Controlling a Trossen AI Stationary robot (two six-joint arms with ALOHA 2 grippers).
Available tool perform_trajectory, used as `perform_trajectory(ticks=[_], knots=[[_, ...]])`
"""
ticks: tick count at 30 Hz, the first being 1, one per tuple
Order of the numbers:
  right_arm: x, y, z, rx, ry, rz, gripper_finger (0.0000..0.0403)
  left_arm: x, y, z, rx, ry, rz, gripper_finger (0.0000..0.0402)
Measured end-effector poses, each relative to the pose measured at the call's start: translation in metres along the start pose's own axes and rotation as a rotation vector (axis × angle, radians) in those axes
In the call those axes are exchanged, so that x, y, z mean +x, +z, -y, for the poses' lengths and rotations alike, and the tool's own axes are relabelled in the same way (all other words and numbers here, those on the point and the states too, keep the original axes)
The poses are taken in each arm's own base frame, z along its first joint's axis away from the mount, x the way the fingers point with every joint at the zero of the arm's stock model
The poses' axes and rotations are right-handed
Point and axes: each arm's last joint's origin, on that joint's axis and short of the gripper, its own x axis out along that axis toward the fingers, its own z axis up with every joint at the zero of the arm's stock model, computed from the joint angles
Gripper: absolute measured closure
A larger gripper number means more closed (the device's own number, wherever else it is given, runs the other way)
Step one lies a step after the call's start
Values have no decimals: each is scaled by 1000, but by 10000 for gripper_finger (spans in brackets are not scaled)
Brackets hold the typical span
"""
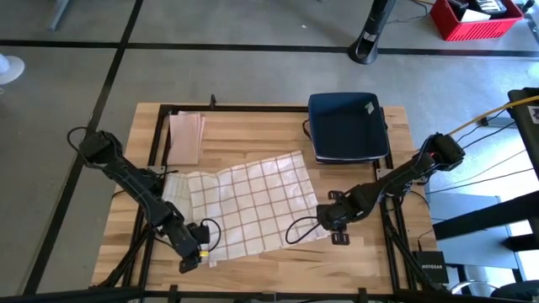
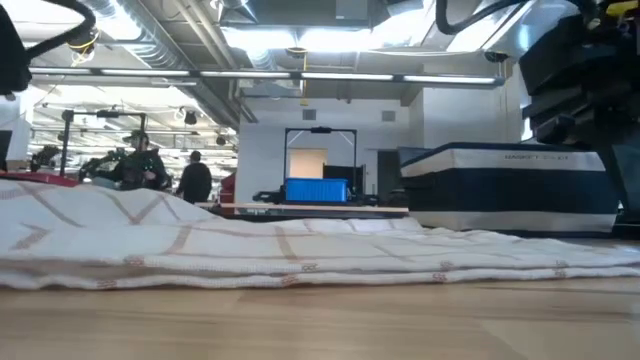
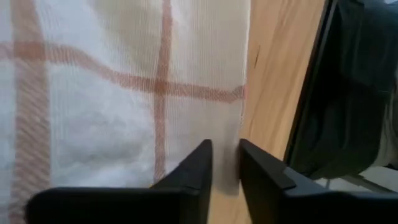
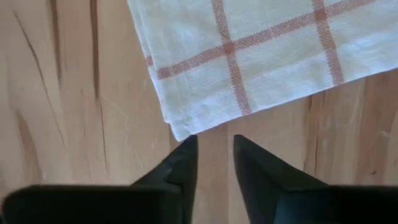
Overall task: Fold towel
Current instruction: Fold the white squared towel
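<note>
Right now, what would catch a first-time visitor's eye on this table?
A white towel with orange checks lies spread across the middle of the wooden table, rumpled along its left side. Both dark arms reach down to its near corners: the left hand at the left corner, the right hand just off the right one, each with fingers slightly apart and holding nothing. Behind the towel, on the right, sits a dark blue open bin.

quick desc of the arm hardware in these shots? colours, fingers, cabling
Both arms are dark, near-black jointed links. The left gripper shows a small yellow marking; a black cable loops off the right gripper. In the wrist views each has two flat, dark, wedge-shaped fingers.
</note>
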Motion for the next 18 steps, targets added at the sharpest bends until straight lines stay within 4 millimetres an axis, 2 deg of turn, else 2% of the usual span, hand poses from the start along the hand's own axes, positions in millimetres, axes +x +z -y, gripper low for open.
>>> perform_trajectory(ticks=[5,8,10,14,18], knots=[[-2,0,-2,-10,33,-21,250,-2,-1,1,-84,-69,-163,282],[-10,7,-6,-31,43,3,235,-7,0,3,-170,-132,-303,266],[-17,15,-8,-59,10,59,231,-14,1,4,-186,-144,-303,264],[-32,34,-11,-100,-172,270,231,-34,3,-1,-184,-63,-143,263],[-31,44,-8,-50,-357,516,231,-52,7,-12,-138,112,149,263]])
